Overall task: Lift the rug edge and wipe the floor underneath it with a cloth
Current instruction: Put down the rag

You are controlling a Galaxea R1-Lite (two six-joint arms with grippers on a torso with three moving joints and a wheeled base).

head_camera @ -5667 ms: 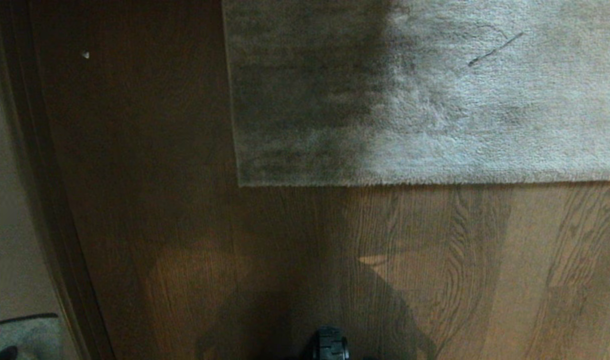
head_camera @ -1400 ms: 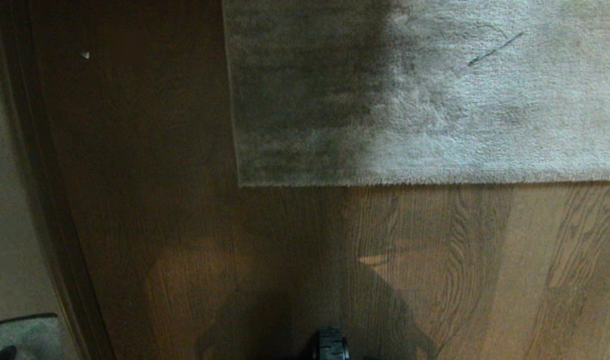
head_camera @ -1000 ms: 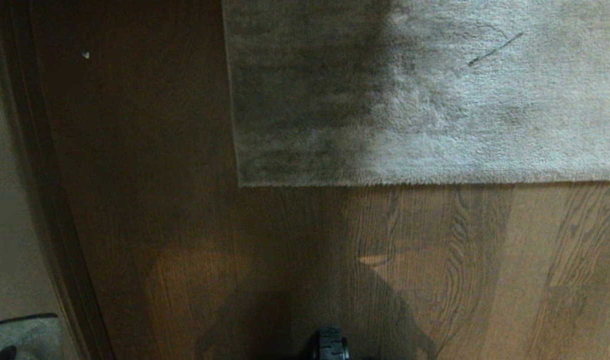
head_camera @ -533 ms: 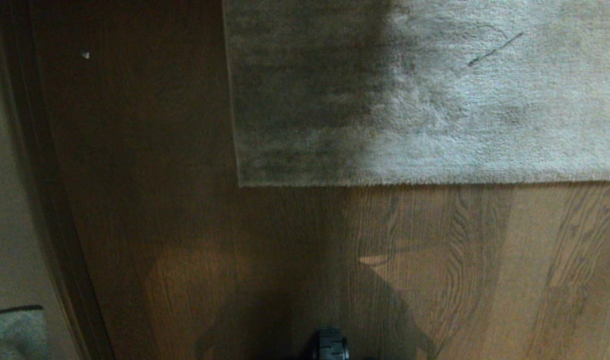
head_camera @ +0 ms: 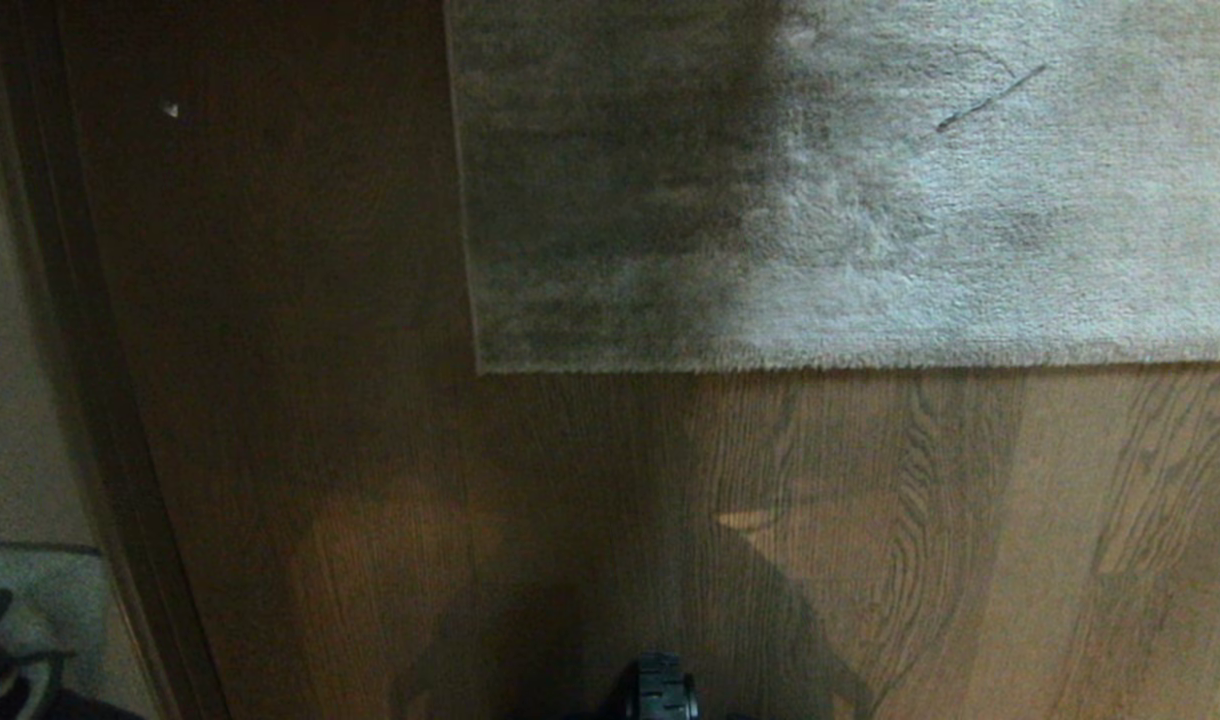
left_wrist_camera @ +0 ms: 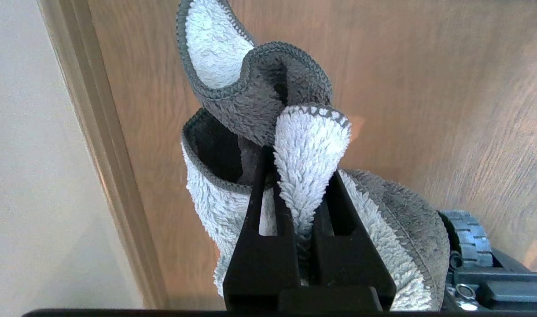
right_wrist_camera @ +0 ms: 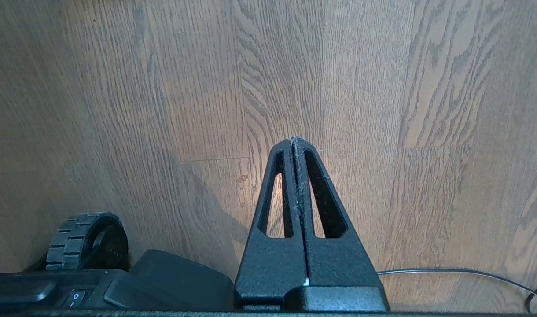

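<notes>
The rug edge (head_camera: 850, 362) lies flat on the floor (head_camera: 370, 420), with its corner (head_camera: 482, 366) near the middle of the head view. The left gripper (left_wrist_camera: 301, 176) is clenched on a fluffy grey-and-white cloth (left_wrist_camera: 259, 105) — low at the left, beside a baseboard (left_wrist_camera: 105, 145). The right gripper (right_wrist_camera: 293, 141) is squeezed tight with nothing in it, hanging over bare floor. A black wheel (right_wrist_camera: 86, 242) sits nearby.

One rug (head_camera: 920, 200), one cloth (left_wrist_camera: 259, 105)
</notes>
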